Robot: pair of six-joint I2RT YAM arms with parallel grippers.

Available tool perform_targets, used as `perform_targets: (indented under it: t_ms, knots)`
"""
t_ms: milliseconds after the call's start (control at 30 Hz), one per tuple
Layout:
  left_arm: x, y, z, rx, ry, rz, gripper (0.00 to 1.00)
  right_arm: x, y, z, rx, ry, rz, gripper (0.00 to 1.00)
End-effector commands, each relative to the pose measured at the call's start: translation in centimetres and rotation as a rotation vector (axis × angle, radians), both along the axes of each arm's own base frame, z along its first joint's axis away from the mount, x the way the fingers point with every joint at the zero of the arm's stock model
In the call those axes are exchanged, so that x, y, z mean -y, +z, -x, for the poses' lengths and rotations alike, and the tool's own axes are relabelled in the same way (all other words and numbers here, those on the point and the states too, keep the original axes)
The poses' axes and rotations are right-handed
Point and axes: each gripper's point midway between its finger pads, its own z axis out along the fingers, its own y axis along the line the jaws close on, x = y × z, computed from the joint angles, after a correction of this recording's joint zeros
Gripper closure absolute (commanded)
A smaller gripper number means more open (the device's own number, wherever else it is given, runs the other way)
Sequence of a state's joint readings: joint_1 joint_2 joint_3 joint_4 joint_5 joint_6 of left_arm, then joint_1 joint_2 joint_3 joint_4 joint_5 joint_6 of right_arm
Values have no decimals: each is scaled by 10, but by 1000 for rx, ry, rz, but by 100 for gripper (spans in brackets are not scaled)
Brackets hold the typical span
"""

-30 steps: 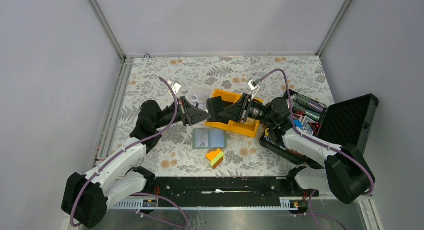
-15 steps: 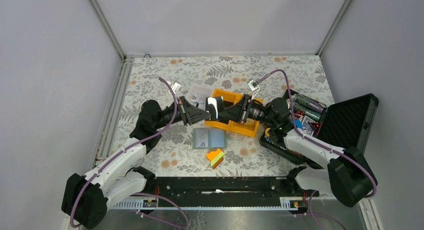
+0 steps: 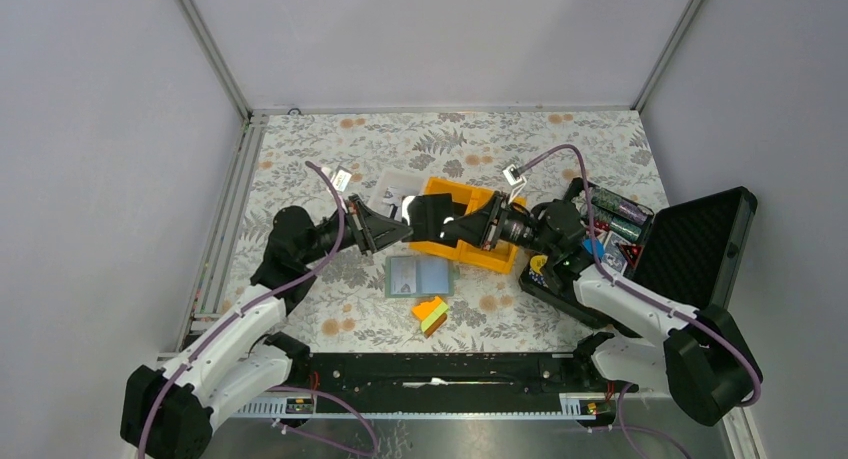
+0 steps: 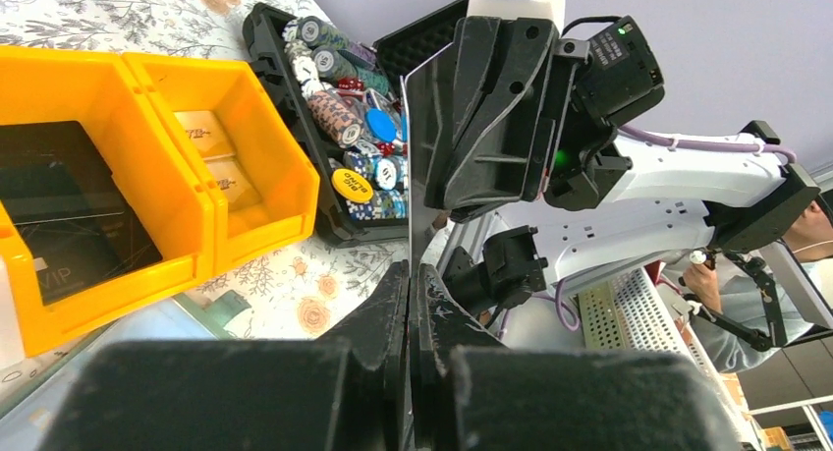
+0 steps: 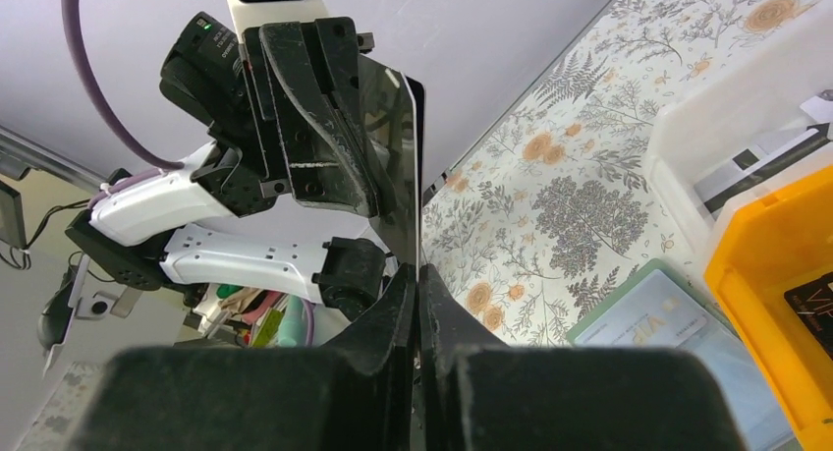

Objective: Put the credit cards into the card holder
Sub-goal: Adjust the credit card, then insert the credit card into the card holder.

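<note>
From where I stand, the floral table point(image 3: 560, 149) is crowded on its right side. The big black case point(image 3: 700, 241) lies open there, and its tray is packed with poker chips point(image 4: 344, 117). The right arm crosses over the case's left edge and hides part of it.

Left of the case is the orange bin point(image 3: 490, 255). One compartment holds a black card point(image 4: 69, 215) and the next holds tan cards point(image 4: 206, 156). Seen from above, the right gripper and the held card cover much of the bin. A white tray point(image 3: 392, 187) sits just beyond it to the far left, with a striped white card point(image 5: 756, 166) inside; the rest of its contents are hard to read.

The card holder point(image 3: 419, 276) lies open and flat, near of the bin. A pale card shows through one clear pocket. The wedge block point(image 3: 432, 314) sits just near of it, apart from it.

Above the bin's left end, the glossy black credit card point(image 5: 393, 146) is held in the air with its broad face up. The left gripper point(image 4: 411, 294) is clamped tight on one edge and the right gripper point(image 5: 416, 284) is pinched on the opposite one. From the left wrist the card shows only as a thin line.
</note>
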State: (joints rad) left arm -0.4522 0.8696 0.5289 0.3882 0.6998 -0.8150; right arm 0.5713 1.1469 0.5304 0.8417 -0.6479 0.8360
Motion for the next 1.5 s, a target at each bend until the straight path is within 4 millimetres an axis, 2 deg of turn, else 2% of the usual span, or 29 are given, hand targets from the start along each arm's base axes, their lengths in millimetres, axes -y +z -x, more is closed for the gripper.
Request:
perform_targets:
  t_ms: [0, 67, 133, 267, 400, 500, 667, 833, 967, 1200, 1467]
  knots:
    - [-6, 11, 0, 67, 27, -2, 100, 7, 4, -8, 23, -66, 0, 100]
    - [-16, 4, -6, 59, 97, -54, 100, 9, 0, -11, 1, -94, 15, 100]
    - [-31, -8, -16, 42, 217, -125, 100, 12, -14, -16, -52, -130, 60, 100]
    - [-54, -45, -18, -62, 339, -237, 100, 4, -48, -14, -160, -197, 181, 100]
    - [-53, -86, -7, -217, 310, -267, 100, -11, -88, -1, -269, -261, 305, 100]
    - [-58, -110, -2, -299, 340, -266, 100, -20, -113, 8, -350, -284, 335, 100]
    - [-56, -122, 10, -349, 311, -214, 100, -32, -142, 20, -415, -297, 373, 100]
    - [-56, -148, 15, -440, 292, -222, 100, -36, -159, 18, -472, -315, 410, 100]
    - [-54, -162, 16, -488, 270, -226, 100, -37, -184, 16, -523, -343, 457, 100]
    - [-58, -178, 14, -510, 285, -245, 100, -48, -197, 14, -535, -327, 470, 100]
    - [-63, -186, 8, -518, 310, -244, 100, -51, -193, 11, -523, -327, 442, 100]
